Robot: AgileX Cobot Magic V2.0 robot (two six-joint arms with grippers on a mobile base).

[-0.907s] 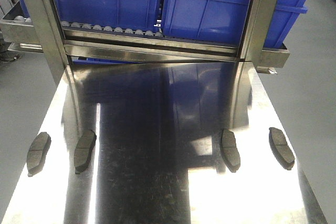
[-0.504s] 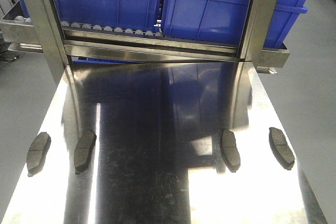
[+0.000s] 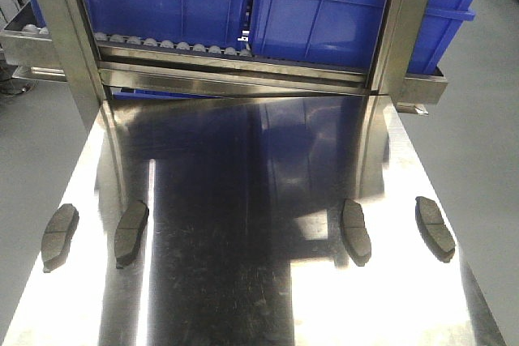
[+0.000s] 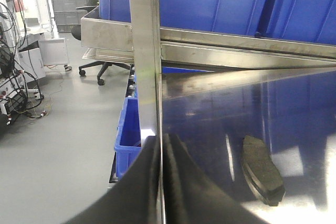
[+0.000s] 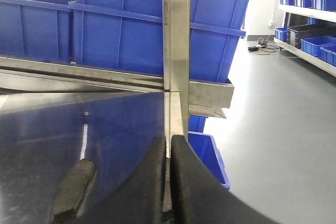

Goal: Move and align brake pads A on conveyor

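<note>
Brake pads (image 3: 130, 233) lay in two pairs on the shiny steel bench (image 3: 243, 297). Two sat near its left edge and two near its right edge, all toward the near end and lying roughly lengthwise. No pad touched another. No felt belt with red stripes showed in any view, so where the conveyor ran could not be told. Blue bins (image 3: 316, 14) stood on the rack beyond the far edge.

The left claw (image 4: 161, 142) lined up with the bench's left edge in its wrist view. Its fingers were pressed together on nothing, and one pad (image 4: 262, 169) lay off to its right. The right claw (image 5: 168, 142) lined up with the right edge, likewise pressed together and empty, with one pad (image 5: 73, 182) to its left.

The task looked to be at its very start, since no pad was gripped. The next move called for spreading a claw, setting it over the nearest pad and pinching across the narrow width. The pads were thin and the steel looked slick, so the fingers would have to reach the surface or the pad might skid.
</note>
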